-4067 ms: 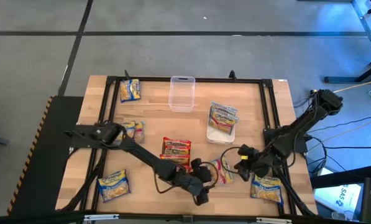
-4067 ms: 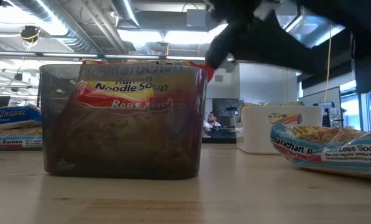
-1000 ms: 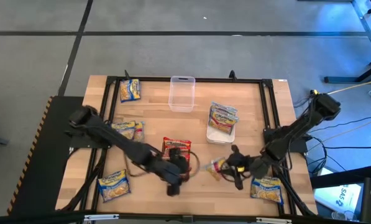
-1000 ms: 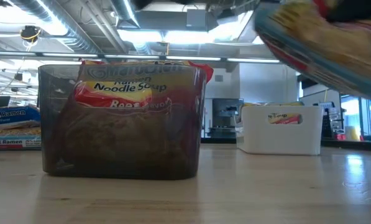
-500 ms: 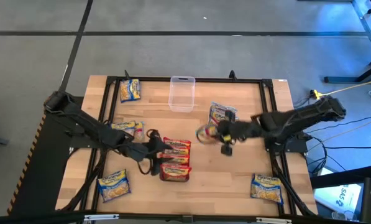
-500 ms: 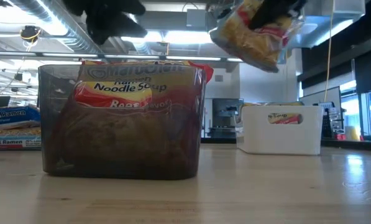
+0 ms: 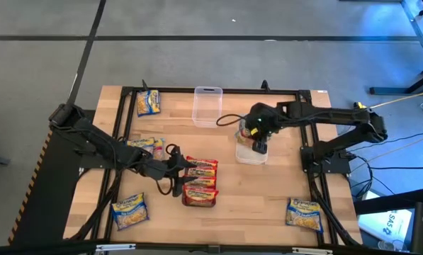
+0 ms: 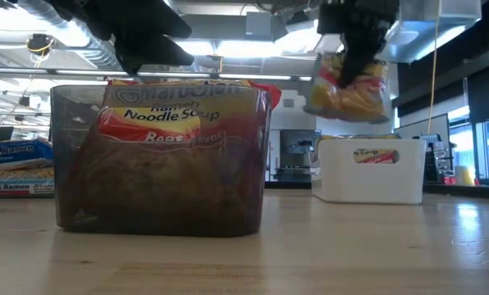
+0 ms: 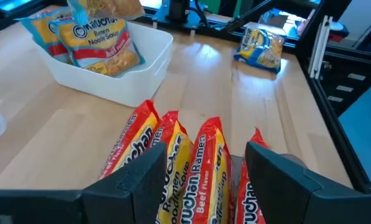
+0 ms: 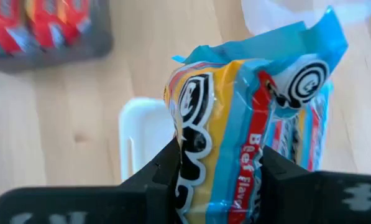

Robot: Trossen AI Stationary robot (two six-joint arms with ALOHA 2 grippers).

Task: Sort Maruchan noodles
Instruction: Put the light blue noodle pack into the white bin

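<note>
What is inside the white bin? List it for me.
The white bin holds upright blue-edged Maruchan packets; two show in the left wrist view. The right gripper holds another packet above it. The bin's floor is partly covered.

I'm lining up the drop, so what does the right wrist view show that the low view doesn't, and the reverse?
Only the right wrist view: blue-edged packets already standing in the white bin right beneath the held packet, and the red packets seen from above.

Only the low view: the held packet hangs clear above the bin's rim, the grey bin stands nearer the camera, and a blue packet lies far off.

Both: the right gripper shut on the held packet, over the white bin.
</note>
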